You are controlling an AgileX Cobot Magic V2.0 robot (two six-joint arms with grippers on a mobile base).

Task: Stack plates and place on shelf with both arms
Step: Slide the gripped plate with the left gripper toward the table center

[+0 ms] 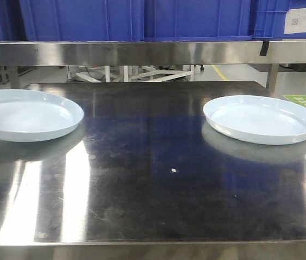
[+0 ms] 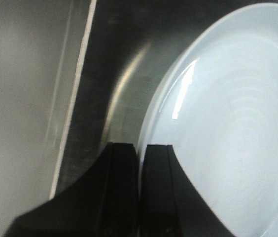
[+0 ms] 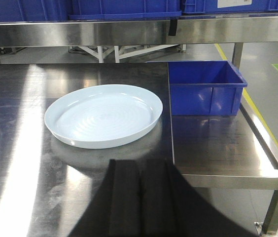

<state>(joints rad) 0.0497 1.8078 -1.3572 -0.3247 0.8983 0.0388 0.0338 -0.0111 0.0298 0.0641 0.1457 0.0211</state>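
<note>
Front view: a dark, reflective stainless-steel counter (image 1: 153,195) carries two large round shallow pale blue-white plates, lying flat and well apart. The left plate (image 1: 25,114) sits at the left edge, partly cut off by the frame. The right plate (image 1: 261,119) sits toward the right side. A tiny white speck (image 1: 173,170) lies on the bare steel between them. Behind and above runs a stainless-steel shelf (image 1: 153,53) loaded with blue plastic crates (image 1: 142,19). Neither gripper shows here.

Left wrist view: the black left gripper (image 2: 139,187) rises from the bottom edge, its two fingers closed on the left plate's rim. The left plate (image 2: 227,123) fills the right side, its rim curving down to the fingertips.

Right wrist view: the black right gripper (image 3: 139,168) is closed on nothing, low over the counter (image 3: 20,148). The right plate (image 3: 103,114) lies flat just ahead, clear of it. To the right, a blue plastic bin (image 3: 205,86) rests on an adjoining steel surface (image 3: 218,143), and the shelf (image 3: 104,32) crosses overhead.
</note>
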